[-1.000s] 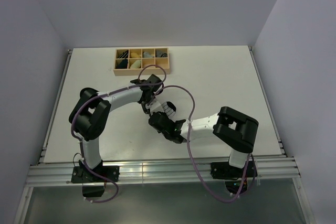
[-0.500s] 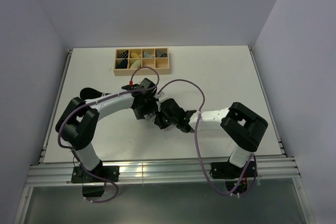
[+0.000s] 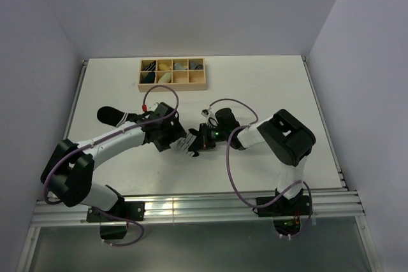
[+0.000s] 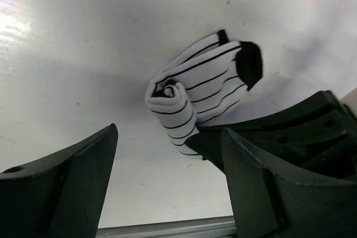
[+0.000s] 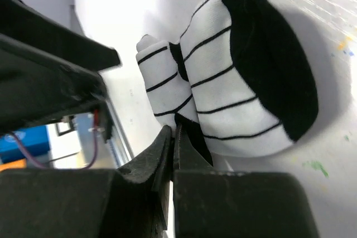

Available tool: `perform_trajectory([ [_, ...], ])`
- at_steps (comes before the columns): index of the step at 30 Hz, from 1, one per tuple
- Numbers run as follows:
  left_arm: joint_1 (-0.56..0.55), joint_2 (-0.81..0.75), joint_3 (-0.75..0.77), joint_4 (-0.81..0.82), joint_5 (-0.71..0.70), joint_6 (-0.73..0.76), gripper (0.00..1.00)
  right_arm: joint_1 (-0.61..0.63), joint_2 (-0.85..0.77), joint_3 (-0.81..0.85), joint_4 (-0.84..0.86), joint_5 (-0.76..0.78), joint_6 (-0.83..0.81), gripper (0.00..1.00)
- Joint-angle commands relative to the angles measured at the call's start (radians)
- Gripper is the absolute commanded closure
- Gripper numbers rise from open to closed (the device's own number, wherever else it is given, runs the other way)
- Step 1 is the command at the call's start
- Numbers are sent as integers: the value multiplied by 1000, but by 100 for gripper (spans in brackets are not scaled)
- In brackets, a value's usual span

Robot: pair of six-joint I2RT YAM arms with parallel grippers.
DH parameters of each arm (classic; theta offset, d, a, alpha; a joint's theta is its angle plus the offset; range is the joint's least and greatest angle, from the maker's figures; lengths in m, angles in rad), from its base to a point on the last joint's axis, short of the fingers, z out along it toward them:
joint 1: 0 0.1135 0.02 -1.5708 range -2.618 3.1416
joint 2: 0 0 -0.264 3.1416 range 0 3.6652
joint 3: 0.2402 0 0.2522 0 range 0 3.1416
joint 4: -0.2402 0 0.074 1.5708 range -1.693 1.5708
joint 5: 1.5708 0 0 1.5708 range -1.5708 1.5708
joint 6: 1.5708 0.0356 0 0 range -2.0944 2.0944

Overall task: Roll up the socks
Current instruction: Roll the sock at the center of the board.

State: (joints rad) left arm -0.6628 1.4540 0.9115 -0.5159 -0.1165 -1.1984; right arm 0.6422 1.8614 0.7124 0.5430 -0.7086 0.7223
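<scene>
Near the middle of the white tabletop (image 3: 268,93), low between the tips of the two arms: the white sock (image 4: 201,93), thin black stripes across it and black at the ends. Rolled at one end into a tight coil, with the black-tipped end lying flat on the tabletop just beside that coil. Pinched at its near edge by the right hand (image 5: 172,137), fingers pressed together on a fold of the fabric with no gap showing. Flanked in the left wrist view by the left hand (image 4: 167,188), spread wide, its fingers (image 4: 61,188) standing clear of the sock on either side and touching none of it. Seen from above, both hands facing each other close over the tabletop, the left reaching in from the left side and the right from the right, with the sock only a small pale patch between them. Well apart, on the left part of the tabletop beyond the left forearm: the black sock (image 3: 111,115), lying flat, a bit of white at one end, too small for more detail. At the far edge, a wooden box (image 3: 173,86) split into eight compartments, some holding sock rolls (image 3: 164,66) in tan, grey and dark shades.
</scene>
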Motion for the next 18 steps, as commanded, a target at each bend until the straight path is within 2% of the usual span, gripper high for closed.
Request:
perform_trajectory([
  [1,3,-32,-45,46,23,-43,21,-12,65,24,-14,-43,35,100],
  [18,29,5,-146,223,-20,-95,31,-49,171,78,-18,-78,100,100],
])
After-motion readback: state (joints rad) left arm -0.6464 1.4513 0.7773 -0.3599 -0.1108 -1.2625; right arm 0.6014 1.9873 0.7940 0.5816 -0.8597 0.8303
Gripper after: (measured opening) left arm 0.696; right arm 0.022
